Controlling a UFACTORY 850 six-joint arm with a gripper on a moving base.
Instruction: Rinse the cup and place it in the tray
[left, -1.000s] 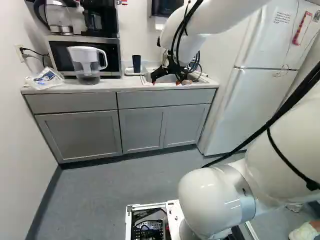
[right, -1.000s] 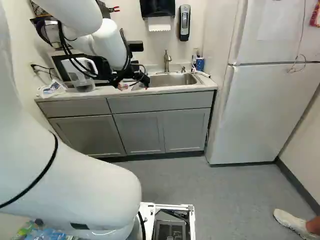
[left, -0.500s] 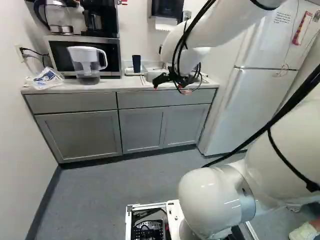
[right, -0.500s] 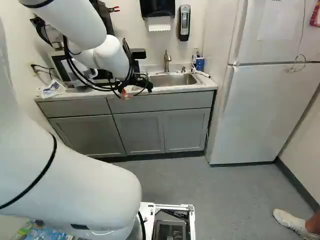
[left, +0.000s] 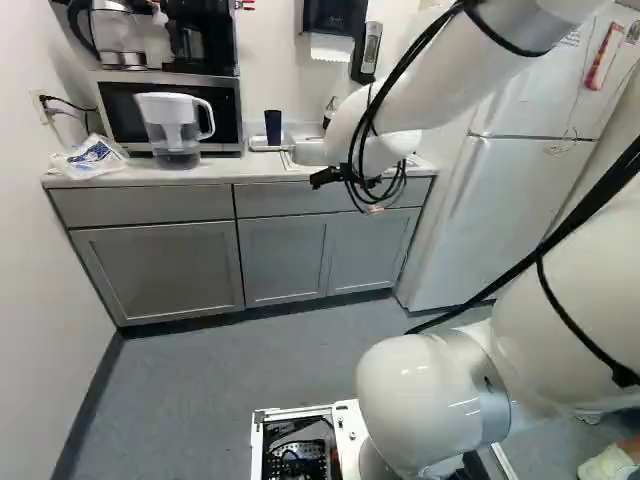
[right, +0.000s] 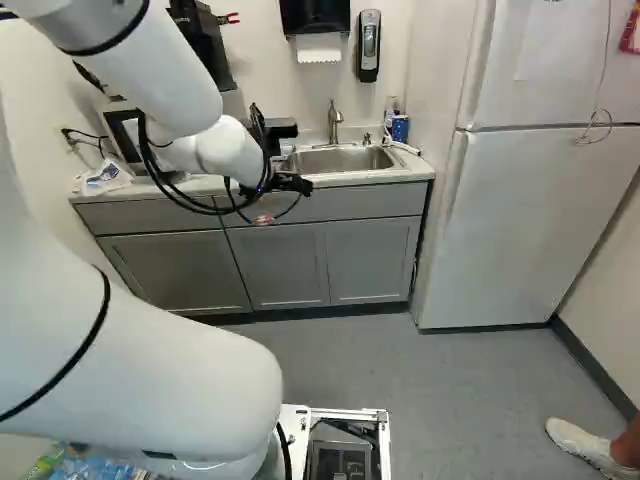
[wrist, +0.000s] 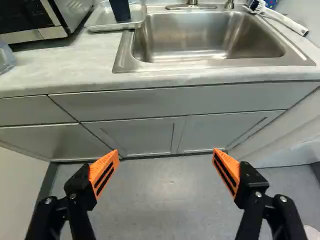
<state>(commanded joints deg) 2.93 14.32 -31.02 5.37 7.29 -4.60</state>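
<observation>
The dark cup (wrist: 120, 9) is standing on end in the clear tray (wrist: 106, 25), which is sitting on the counter (wrist: 55, 65) beside the sink (wrist: 205, 37), presumably so that any drips are collecting there. The tool (wrist: 166, 152) is hovering in front of the cabinets (wrist: 132, 136), its 2 orange-padded fingers standing wide apart and holding nothing, probably because the placing is looking finished and this clearance is keeping the cup from being knocked. Whether the cup is carrying any rinse water is not showing.

White arm (right: 165, 75) before counter (right: 370, 178), sink (right: 345, 159), fridge (right: 535, 220)
</observation>
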